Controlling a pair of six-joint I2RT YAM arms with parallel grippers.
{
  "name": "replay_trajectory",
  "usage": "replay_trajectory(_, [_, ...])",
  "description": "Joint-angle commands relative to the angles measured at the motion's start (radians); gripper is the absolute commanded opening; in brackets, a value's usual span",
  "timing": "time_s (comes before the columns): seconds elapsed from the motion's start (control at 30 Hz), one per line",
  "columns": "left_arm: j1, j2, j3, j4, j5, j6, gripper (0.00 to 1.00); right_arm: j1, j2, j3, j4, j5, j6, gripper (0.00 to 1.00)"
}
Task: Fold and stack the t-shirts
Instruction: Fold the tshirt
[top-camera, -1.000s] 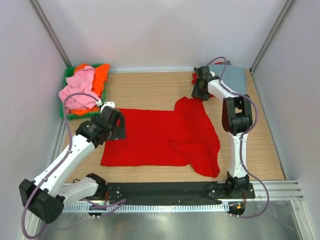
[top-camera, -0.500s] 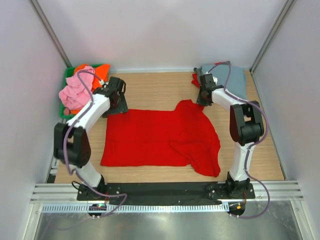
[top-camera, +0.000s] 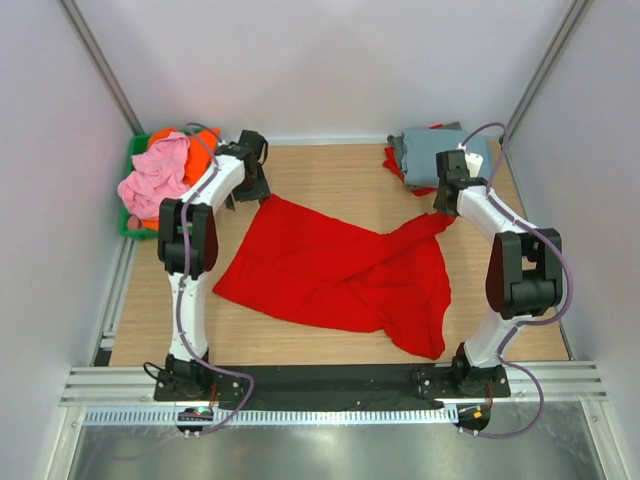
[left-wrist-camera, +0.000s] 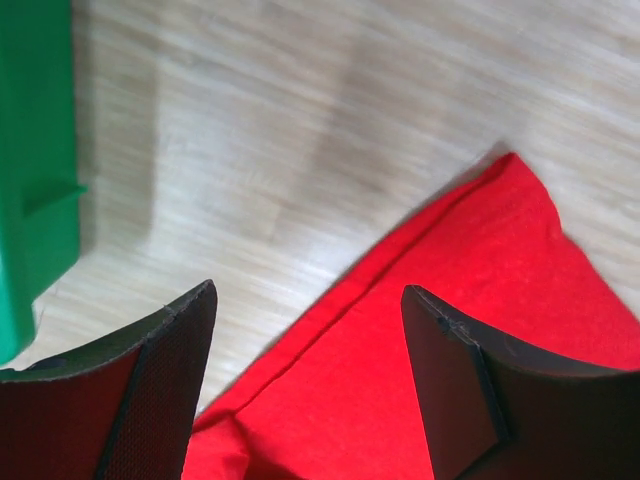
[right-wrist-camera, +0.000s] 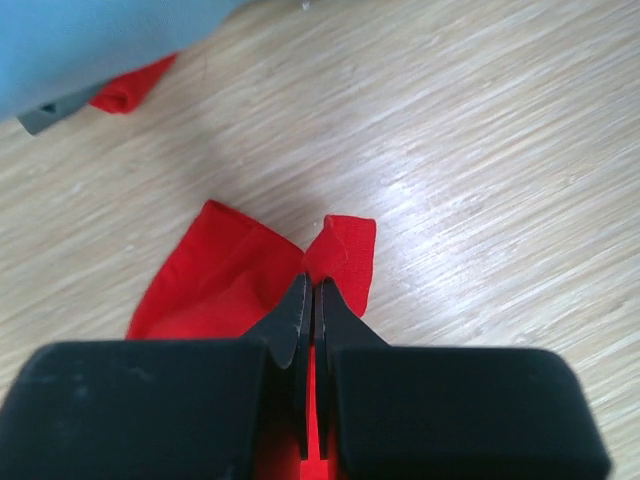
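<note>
Top external view is showing the change best. At 10 o'clock the green bin (top-camera: 127, 229) is holding the pink t-shirt (top-camera: 155, 178) and the orange t-shirt (top-camera: 204, 150), both not yet folded.

Next to it, the left arm is now reaching out to 11 o'clock, where a second ago it was held higher at the 9 o'clock side of the cloth. In the left wrist view the left fingers (left-wrist-camera: 150, 380) are standing spread above the far left corner of the red t-shirt (top-camera: 340, 270). They are holding nothing, and the corner is lying flat on the worktop (top-camera: 330, 175).

In the middle, the red t-shirt is no longer lying as a straight rectangle. It is now lying slanted, with one corner pointing to 11 o'clock and one pulled toward 2 o'clock, and loose folds are running across its middle and its 5 o'clock part.

At 2 o'clock, the right fingers (right-wrist-camera: 290, 325) are pressed together and are pinching a small tip of the red cloth. A second ago they were beside the folded grey-blue t-shirt (top-camera: 440, 150) at 1 o'clock.

To my judgement, the arms are taking the two far corners in order to stretch the shirt flat. The left side is not gripping yet, so the folding itself is not yet beginning.
</note>
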Motion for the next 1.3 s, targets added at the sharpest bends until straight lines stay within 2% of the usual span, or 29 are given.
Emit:
replay_trajectory(0.0, [0.0, 0.031, 0.075, -0.008, 0.018, -0.002, 0.76, 0.008, -0.026, -0.015, 0.011, 0.015, -0.026, 0.01])
replay_trajectory(0.2, [-0.022, 0.094, 0.169, 0.072, 0.084, -0.021, 0.76, 0.006, -0.007, -0.012, 0.022, -0.05, -0.033, 0.01])
replay_trajectory(0.4, [-0.036, 0.186, 0.318, 0.056, 0.08, -0.044, 0.76, 0.008, -0.001, -0.02, 0.026, -0.063, -0.032, 0.01])
replay_trajectory(0.53, [-0.055, 0.229, 0.341, 0.086, 0.081, -0.05, 0.76, 0.008, 0.006, -0.023, 0.03, -0.069, -0.032, 0.01])
replay_trajectory(0.63, [-0.062, 0.273, 0.394, 0.037, 0.052, -0.061, 0.76, 0.008, 0.014, -0.02, 0.033, -0.067, -0.033, 0.01])
replay_trajectory(0.73, [-0.064, 0.283, 0.39, 0.041, 0.055, -0.075, 0.73, 0.008, 0.016, -0.023, 0.037, -0.067, -0.037, 0.01])
replay_trajectory(1.03, [-0.075, 0.301, 0.375, 0.035, 0.022, -0.098, 0.42, 0.008, 0.02, -0.029, 0.049, -0.083, -0.033, 0.01])
replay_trajectory(1.13, [-0.075, 0.307, 0.379, 0.03, 0.018, -0.096, 0.22, 0.008, 0.025, -0.033, 0.051, -0.084, -0.033, 0.01])
replay_trajectory(1.17, [-0.075, 0.309, 0.378, 0.029, 0.022, -0.096, 0.08, 0.008, 0.025, -0.035, 0.053, -0.084, -0.033, 0.01])
replay_trajectory(1.2, [-0.075, 0.306, 0.379, 0.026, 0.025, -0.095, 0.01, 0.008, 0.026, -0.035, 0.059, -0.086, -0.033, 0.01])
replay_trajectory(1.27, [-0.075, 0.295, 0.379, 0.014, 0.026, -0.091, 0.0, 0.006, 0.032, -0.036, 0.066, -0.095, -0.033, 0.01])
